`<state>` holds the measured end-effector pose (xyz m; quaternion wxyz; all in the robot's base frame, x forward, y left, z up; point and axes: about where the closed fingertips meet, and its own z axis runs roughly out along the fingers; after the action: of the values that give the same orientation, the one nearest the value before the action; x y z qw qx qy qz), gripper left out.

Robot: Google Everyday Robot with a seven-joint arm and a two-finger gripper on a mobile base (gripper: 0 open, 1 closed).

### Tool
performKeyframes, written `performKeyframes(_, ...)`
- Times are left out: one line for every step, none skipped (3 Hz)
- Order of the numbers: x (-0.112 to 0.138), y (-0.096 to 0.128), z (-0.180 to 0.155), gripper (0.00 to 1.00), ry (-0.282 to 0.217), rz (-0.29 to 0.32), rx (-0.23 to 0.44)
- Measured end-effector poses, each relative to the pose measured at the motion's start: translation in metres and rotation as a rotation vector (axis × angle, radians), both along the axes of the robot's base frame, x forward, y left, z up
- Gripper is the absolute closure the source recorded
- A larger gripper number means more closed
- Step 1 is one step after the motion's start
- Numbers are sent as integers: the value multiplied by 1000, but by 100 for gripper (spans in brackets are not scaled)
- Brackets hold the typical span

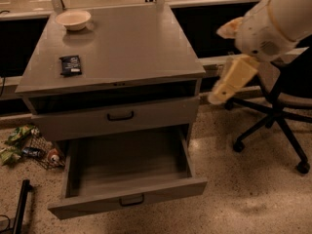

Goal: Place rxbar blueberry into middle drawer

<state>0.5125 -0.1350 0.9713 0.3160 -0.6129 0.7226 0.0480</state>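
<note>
Camera view: a grey cabinet (126,48) is seen from above on a speckled floor (243,189). The rxbar blueberry (70,65) is laid flat on the cabinet top, near its front left edge, well apart from a beige bowl (73,19) that is set at the back left corner. The middle drawer (97,204) is pulled out wide below, and its grey floor is seen bare. The drawer directly above it (161,112) is shut, with a small black handle at its front. The gripper (226,87) is held in the air to the right of the cabinet, beside its front right corner, well apart from the bar and touching nothing. It is released. A black office chair (273,111) is seen behind the arm at the right. Crumpled wrappers (22,143) are scattered on the floor left of the cabinet.
</note>
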Motion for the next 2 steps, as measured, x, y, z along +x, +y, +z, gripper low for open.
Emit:
performKeyframes(62, 43, -12, 0, -86, 104, 247)
performKeyframes(85, 63, -32, 0, -87, 170, 374)
